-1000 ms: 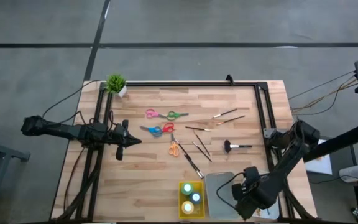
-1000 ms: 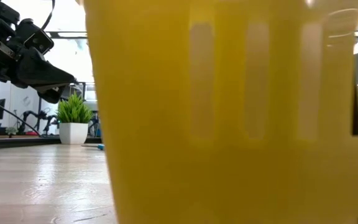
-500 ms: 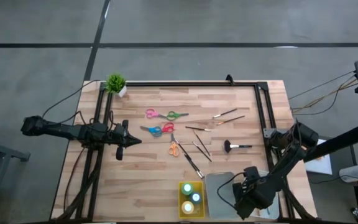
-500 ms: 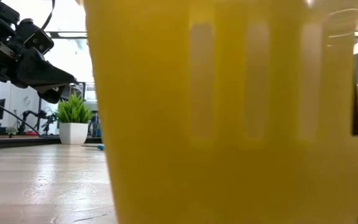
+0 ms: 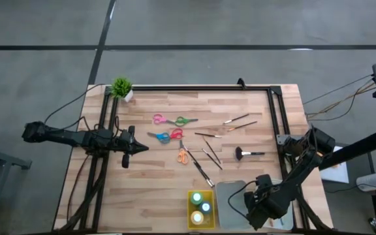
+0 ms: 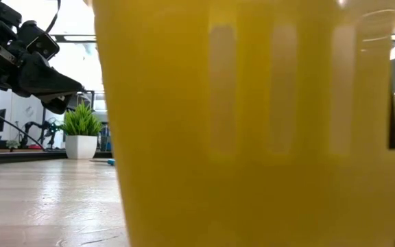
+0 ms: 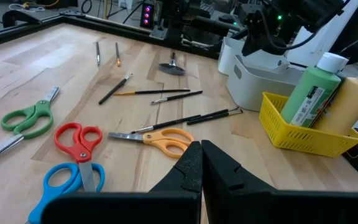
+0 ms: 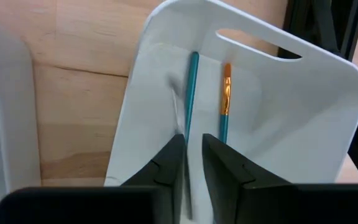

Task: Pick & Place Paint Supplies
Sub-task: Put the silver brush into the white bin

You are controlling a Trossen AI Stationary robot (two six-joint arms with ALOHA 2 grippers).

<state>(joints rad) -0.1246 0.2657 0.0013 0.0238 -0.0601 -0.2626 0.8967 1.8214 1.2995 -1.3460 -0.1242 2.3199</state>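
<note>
Wood-plank tabletop (image 5: 155, 189) with a black frame, on grey floor; the low view looks into a bright room

Landmark = yellow tray (image 5: 189, 210), at the near edge with three paint bottles (image 5: 202, 207) in it. Grey tray (image 5: 230, 192) is just beside it, white tray (image 8: 328, 106) beyond that

Right gripper (image 8: 193, 144) hangs over the white tray, fingers parted narrowly, gap wider than the teal brush (image 8: 191, 93) running into it. A second teal brush with an orange tip (image 8: 225, 93) lies alongside. Only the right wrist view shows either clearly; in the high view the arm covers part of that tray

Left gripper (image 7: 201, 146) closed on nothing, hovering well away from the yellow tray toward the plant (image 5: 121, 87) side

Loose between plant and yellow tray: pink-green scissors (image 5: 175, 120), blue-red scissors (image 5: 165, 136), orange scissors (image 5: 183, 155), thin brushes (image 5: 209, 153), stubby dark brush (image 5: 247, 154)

In the low view the yellow tray wall fills nearly everything; only the plant, the left gripper and a strip of tabletop show past it. Bottle labels unreadable
</note>
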